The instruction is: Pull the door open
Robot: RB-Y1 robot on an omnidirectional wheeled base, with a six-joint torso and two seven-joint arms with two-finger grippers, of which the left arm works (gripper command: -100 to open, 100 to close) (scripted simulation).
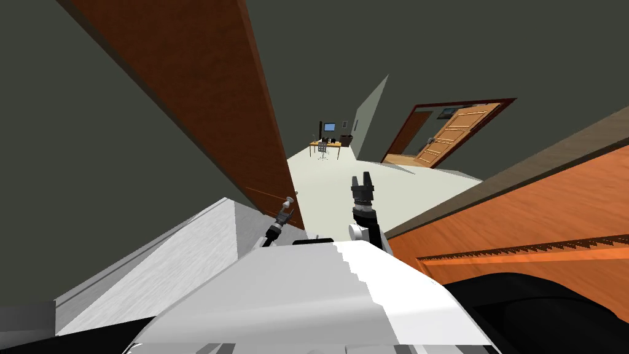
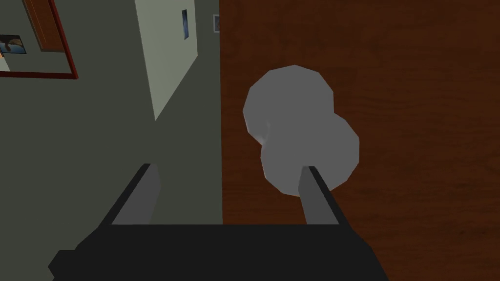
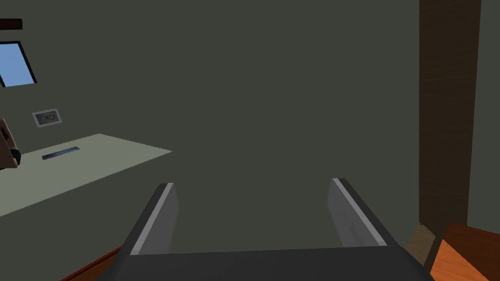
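Note:
The dark brown door [image 1: 203, 92] stands ajar on my left, its free edge toward me. Its grey round knob [image 2: 302, 131] sticks out of the door face [image 2: 390, 73]. My left gripper [image 2: 227, 175] is open at the door's edge, which runs between the two fingers. One fingertip [image 2: 308, 175] overlaps the knob, and the knob lies off to that finger's side, not between the fingers. In the head view the left gripper [image 1: 285, 209] sits just below the knob [image 1: 289, 200]. My right gripper [image 1: 362, 179] is raised in the doorway, open and holding nothing [image 3: 251, 205].
Pale floor [image 1: 344, 184] runs ahead through the gap to a desk with a monitor [image 1: 325, 144]. A light wooden door [image 1: 454, 135] stands open in a red-brown frame at the far right. Orange wooden furniture [image 1: 522, 227] is close on my right, a white surface [image 1: 184, 258] on my left.

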